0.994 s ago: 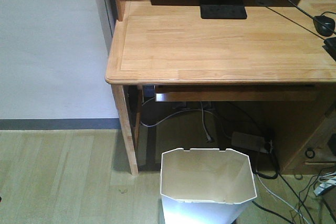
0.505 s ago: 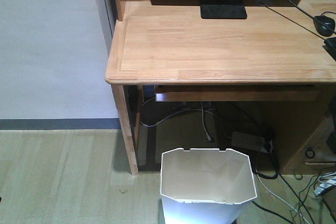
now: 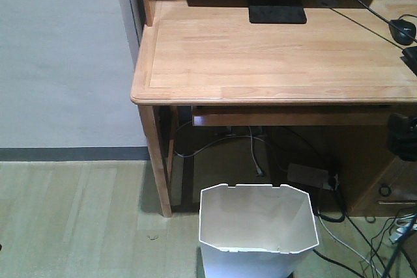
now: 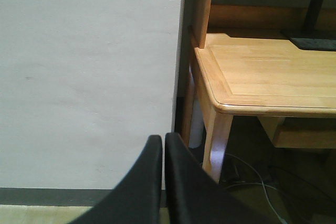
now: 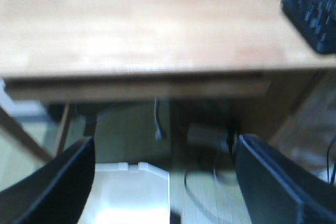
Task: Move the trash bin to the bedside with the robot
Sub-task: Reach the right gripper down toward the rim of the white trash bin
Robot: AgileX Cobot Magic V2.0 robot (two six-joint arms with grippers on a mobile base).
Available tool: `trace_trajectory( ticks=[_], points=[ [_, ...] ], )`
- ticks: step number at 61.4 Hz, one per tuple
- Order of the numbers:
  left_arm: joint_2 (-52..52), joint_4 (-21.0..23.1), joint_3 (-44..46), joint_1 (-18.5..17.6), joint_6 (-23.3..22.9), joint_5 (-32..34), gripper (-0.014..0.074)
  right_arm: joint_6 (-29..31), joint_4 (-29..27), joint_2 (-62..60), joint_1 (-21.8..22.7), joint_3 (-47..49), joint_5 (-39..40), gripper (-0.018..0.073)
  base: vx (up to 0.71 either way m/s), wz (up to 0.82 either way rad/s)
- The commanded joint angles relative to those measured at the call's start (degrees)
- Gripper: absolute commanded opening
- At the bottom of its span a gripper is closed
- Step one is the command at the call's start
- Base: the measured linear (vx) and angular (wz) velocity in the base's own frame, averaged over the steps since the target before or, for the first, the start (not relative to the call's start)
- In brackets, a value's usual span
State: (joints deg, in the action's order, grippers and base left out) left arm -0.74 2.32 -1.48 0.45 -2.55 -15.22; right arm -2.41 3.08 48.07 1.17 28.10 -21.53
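Pale plank floor (image 3: 78, 213) is running under a light-brown wooden desk (image 3: 273, 56). The white angular plastic trash bin (image 3: 258, 226) is standing there ungripped, no bedside showing. The right gripper (image 5: 164, 139) is gaping empty toward it; the left gripper (image 4: 164, 145) is pressing closed on nothing. Loose black cables (image 3: 331, 215) alongside could snag it.

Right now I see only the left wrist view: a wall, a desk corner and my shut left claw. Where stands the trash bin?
Observer: The trash bin stands on the floor before the desk, right of its left leg.
Operator: Is the right claw open?
Observer: Yes, the right claw is wide open; its camera shows the bin's rim low between the fingers.
Operator: Is anything near the bin?
Observer: Yes, black cables lie on the floor at its right side.
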Motion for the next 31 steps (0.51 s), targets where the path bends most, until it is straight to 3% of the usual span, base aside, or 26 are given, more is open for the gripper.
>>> trace_trajectory(
  ticks=[1,13,31],
  points=[
    [-0.85,0.25,-0.79,0.01,-0.32,3.95,-0.0006,0.63,-0.47,5.10,-0.06,4.59,-0.40,0.0546,0.00,0.00],
    [-0.85,0.25,-0.79,0.01,-0.32,3.95,-0.0006,0.79,-2.57,13.69,-0.06,7.55,-2.78,0.0546,0.00,0.00],
    [-0.85,0.25,-0.79,0.01,-0.32,3.95,-0.0006,7.59,-8.22,28.03,-0.06,7.60,-0.91,0.0546,0.00,0.00]
  ],
)
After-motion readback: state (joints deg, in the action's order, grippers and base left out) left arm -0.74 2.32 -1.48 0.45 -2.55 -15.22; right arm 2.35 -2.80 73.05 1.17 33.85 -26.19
